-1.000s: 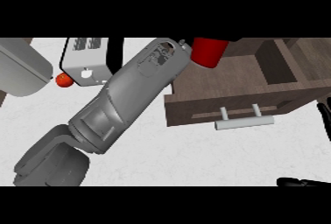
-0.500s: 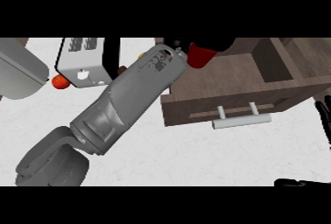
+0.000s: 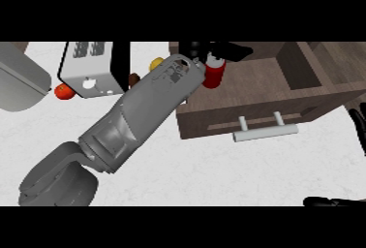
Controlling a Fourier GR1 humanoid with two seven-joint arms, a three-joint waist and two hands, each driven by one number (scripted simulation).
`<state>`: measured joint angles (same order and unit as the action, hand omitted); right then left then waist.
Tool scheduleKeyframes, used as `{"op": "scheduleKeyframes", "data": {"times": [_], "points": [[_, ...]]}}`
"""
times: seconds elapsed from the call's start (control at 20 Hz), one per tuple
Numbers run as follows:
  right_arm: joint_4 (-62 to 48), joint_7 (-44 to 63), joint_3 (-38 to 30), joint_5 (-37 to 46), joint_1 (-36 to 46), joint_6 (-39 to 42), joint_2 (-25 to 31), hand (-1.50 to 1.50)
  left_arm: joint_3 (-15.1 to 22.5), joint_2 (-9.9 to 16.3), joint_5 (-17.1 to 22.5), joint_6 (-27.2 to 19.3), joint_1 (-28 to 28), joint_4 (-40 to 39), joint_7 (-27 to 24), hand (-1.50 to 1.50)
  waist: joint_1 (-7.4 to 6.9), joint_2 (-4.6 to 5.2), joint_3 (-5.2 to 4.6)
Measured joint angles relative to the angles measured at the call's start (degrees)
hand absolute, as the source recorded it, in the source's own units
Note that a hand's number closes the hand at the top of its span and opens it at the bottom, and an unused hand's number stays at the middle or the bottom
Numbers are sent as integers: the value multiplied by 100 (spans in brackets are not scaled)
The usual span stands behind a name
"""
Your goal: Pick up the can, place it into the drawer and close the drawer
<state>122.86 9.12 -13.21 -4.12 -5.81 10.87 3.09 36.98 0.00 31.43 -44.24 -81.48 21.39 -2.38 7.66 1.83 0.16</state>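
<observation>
Compared with the earlier frames, the drawer (image 3: pixel 286 92) lay slightly further toward the upper left of the view, and the can (image 3: pixel 214 73) stood lower and further over the drawer's open top; the toaster (image 3: pixel 91 68) showed more fully at the upper left.

The counter (image 3: pixel 214 169) was white. The drawer was dark brown wood, pulled open, with a pale bar handle (image 3: pixel 265 131) on its front panel. The left forearm (image 3: pixel 139 121) was grey and ran diagonally from the lower left edge up to the drawer's left rear corner.

The left hand (image 3: pixel 207 50) was black, positioned at the top of the view above the drawer's left end. Its fingers were opened out above the red can, having let go of it. The can was upright or nearly so, over the left end of the drawer; contact with the drawer floor could not be determined.

The right hand (image 3: pixel 332 201) showed only as dark fingers at the lower right edge; its opening could not be determined.

An orange ball (image 3: pixel 64 90) lay beside the toaster's left corner.
</observation>
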Motion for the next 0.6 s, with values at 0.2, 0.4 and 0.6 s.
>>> {"op": "scheduleKeyframes", "data": {"times": [0.2,0.4,0.6], "points": [[46,-140,-73,187,48,27,156,-150,-61,1,159,-80,-12,-50,-110,-150,-8,11,-1],[311,-269,-45,627,97,78,423,-150,-137,0,354,-107,70,17,-239,-150,-33,1,-6],[513,-406,151,1154,128,94,563,-150,-179,1,551,-145,8,109,-273,-150,-77,-13,-8]]}}
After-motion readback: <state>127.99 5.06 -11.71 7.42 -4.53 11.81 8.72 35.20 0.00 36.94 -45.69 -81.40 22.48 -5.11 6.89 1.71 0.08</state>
